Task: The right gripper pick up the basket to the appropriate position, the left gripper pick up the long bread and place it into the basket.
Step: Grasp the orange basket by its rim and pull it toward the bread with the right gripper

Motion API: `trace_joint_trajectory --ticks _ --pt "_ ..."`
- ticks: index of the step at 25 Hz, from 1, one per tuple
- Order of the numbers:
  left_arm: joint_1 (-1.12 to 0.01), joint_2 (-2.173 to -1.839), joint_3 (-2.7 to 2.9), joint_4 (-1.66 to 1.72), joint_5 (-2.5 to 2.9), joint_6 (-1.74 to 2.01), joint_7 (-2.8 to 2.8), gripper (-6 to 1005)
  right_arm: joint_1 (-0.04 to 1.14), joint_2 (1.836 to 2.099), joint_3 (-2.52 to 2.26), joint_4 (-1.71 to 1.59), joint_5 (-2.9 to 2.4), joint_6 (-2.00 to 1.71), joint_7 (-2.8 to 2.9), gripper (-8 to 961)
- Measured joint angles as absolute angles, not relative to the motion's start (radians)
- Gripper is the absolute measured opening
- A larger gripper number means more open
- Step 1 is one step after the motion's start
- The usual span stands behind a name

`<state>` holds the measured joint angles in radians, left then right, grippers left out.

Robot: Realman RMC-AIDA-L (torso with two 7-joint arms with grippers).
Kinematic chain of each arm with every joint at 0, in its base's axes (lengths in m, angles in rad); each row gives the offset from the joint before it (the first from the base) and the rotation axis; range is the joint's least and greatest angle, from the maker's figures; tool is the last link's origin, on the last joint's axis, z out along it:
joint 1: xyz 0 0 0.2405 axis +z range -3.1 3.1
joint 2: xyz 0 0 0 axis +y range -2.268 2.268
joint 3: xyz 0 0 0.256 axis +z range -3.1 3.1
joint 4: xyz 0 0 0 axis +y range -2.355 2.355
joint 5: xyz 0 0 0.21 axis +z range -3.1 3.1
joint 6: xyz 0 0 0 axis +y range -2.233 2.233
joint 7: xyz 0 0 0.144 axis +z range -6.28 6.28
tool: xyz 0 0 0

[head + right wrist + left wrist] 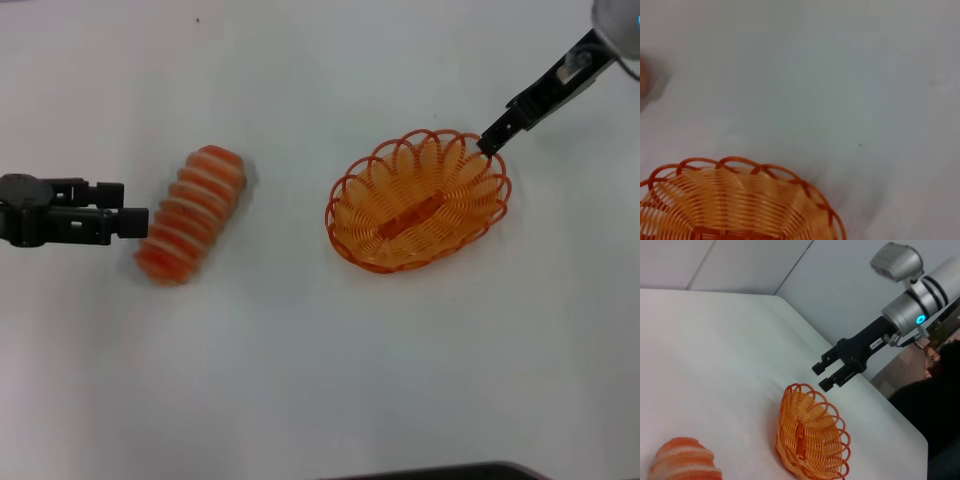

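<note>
The long bread [192,213], orange-red with pale cream ridges, lies at the left of the white table; one end shows in the left wrist view [685,462]. My left gripper [136,208] is on its left side, fingertips higher than the loaf, open and holding nothing. The orange basket [418,200] stands at centre right, and shows in the left wrist view [810,435] and the right wrist view [735,205]. My right gripper [492,140] is at the basket's far right rim. The left wrist view shows it [824,376] open just above the rim, holding nothing.
The white table [300,380] carries only the loaf and the basket. A dark edge [450,472] shows at the bottom of the head view. In the left wrist view the table's edge [890,405] runs behind the basket, with a wall beyond.
</note>
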<state>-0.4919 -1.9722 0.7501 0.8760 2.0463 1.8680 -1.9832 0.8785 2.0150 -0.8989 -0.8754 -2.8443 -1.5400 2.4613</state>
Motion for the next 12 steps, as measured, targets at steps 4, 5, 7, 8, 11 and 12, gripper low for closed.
trace_joint_trajectory --ticks 4,5,7,8,11,12 --pt "-0.496 -1.972 0.75 0.876 2.046 1.871 -1.984 910 0.884 2.027 -0.901 -0.827 -2.842 -1.501 2.45 746" --pt "-0.497 -1.972 0.75 0.877 2.046 1.871 -1.984 910 0.886 2.032 -0.901 -0.814 -2.842 -1.492 2.446 746" --pt "-0.498 -1.973 0.752 0.877 2.046 1.869 -1.981 909 0.888 2.039 -0.902 -0.8 -2.842 -1.479 2.441 741" --pt "-0.498 -1.974 0.755 0.877 2.046 1.868 -1.98 909 0.888 2.042 -0.902 -0.792 -2.842 -1.474 2.438 735" --pt "-0.498 -1.974 0.76 0.876 2.046 1.866 -1.977 908 0.889 2.047 -0.903 -0.759 -2.842 -1.46 2.426 719" --pt "-0.498 -1.974 0.76 0.876 2.046 1.866 -1.977 907 0.89 2.047 -0.903 -0.751 -2.842 -1.457 2.423 658"
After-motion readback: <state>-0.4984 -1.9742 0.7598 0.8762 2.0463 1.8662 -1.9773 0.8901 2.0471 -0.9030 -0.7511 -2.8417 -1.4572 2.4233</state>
